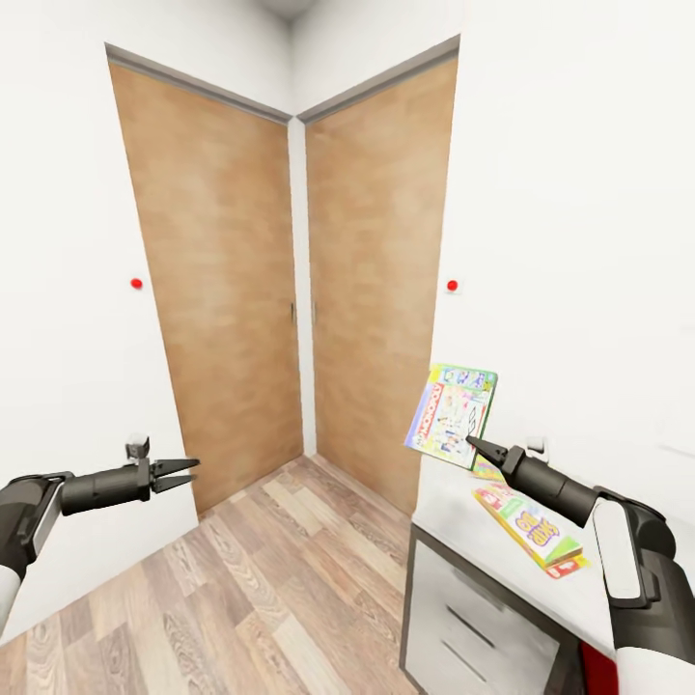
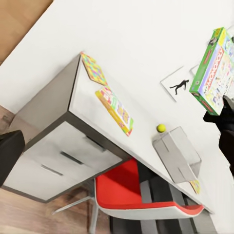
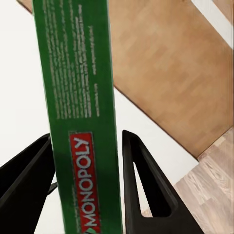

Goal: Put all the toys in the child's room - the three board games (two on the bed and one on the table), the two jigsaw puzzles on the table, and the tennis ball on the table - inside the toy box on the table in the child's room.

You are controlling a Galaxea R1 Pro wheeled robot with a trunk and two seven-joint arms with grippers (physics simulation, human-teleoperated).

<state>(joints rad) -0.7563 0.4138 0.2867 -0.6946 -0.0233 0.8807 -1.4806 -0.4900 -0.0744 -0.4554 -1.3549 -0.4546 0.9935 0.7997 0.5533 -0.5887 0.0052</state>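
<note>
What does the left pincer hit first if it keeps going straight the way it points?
Probably nothing close: the left pincer points across open floor toward the desk. Its wrist view looks at the drawer front and the red chair, so the desk comes first. Depth is unclear.

Open floor (image 1: 251, 579) btwn the arms, free to pass. Wall (image 1: 579, 241) close behind counter (image 1: 454, 502). Flat boxes (image 1: 529, 526) on counter top; red chair (image 2: 141, 195) blocks under it.
</note>
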